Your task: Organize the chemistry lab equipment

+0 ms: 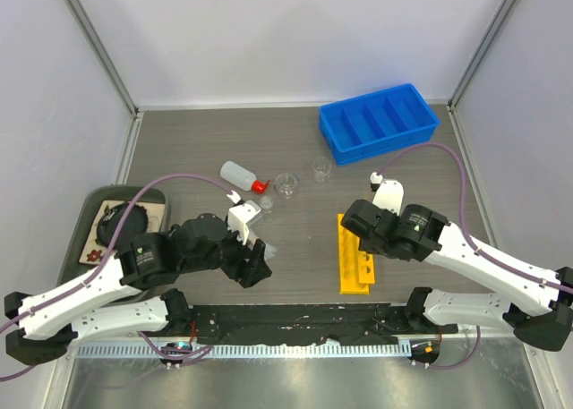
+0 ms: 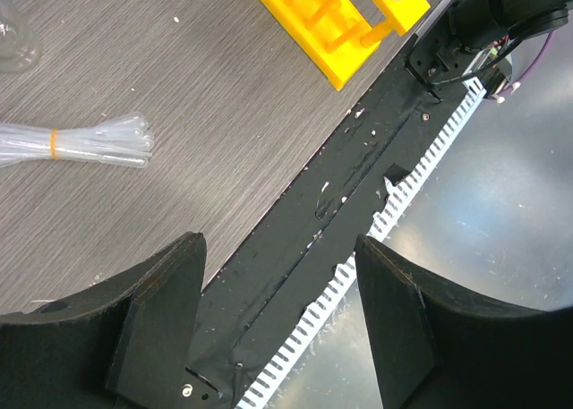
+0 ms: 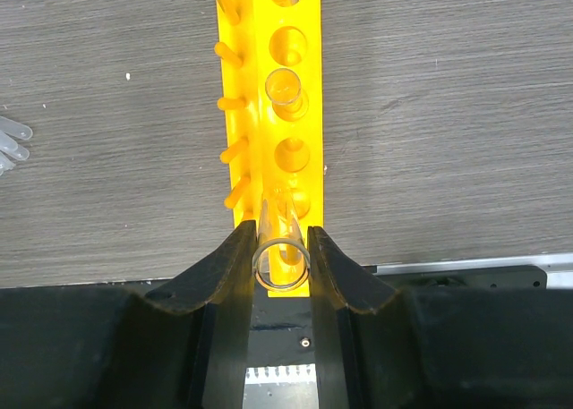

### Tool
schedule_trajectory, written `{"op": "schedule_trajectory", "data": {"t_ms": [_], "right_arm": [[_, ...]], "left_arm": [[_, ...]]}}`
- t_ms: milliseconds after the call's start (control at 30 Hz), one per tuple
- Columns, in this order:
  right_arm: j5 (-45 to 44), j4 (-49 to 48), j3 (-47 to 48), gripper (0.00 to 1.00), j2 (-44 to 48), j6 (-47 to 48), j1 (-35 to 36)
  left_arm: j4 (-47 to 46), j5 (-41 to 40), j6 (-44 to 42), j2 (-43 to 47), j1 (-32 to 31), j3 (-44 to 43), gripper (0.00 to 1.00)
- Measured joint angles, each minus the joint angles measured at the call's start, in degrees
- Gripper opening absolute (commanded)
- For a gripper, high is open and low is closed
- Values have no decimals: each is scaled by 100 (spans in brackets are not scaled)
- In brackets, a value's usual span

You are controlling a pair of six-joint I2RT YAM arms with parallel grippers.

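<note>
My right gripper (image 3: 282,248) is shut on a clear glass tube (image 3: 282,264), held upright over the yellow holed rack (image 3: 291,114). Another tube (image 3: 285,87) stands in a rack hole. The rack (image 1: 352,252) lies right of centre in the top view, with the right gripper (image 1: 360,225) over it. My left gripper (image 2: 282,275) is open and empty above the table's near edge. A banded bundle of clear pipettes (image 2: 85,145) lies on the table beyond it. A white squeeze bottle (image 1: 238,174) with a red nozzle lies beside two small beakers (image 1: 286,185) (image 1: 320,168).
The blue compartmented bin (image 1: 380,121) stands at the back right. A dark green tray (image 1: 94,214) with its contents sits at the left edge. A black strip and toothed rail (image 2: 358,203) run along the near table edge. Enclosure walls stand on three sides.
</note>
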State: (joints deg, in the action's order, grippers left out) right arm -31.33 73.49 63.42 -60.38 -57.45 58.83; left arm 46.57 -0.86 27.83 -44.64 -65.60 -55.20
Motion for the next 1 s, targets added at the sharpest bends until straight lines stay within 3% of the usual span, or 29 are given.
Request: {"op": "schedule_trajectory", "data": {"t_ms": [1000], "right_arm": [[63,247,-439,20,116,-262,-2]], "left_arm": [[-50,2,-28,-111,0,33,71]]}}
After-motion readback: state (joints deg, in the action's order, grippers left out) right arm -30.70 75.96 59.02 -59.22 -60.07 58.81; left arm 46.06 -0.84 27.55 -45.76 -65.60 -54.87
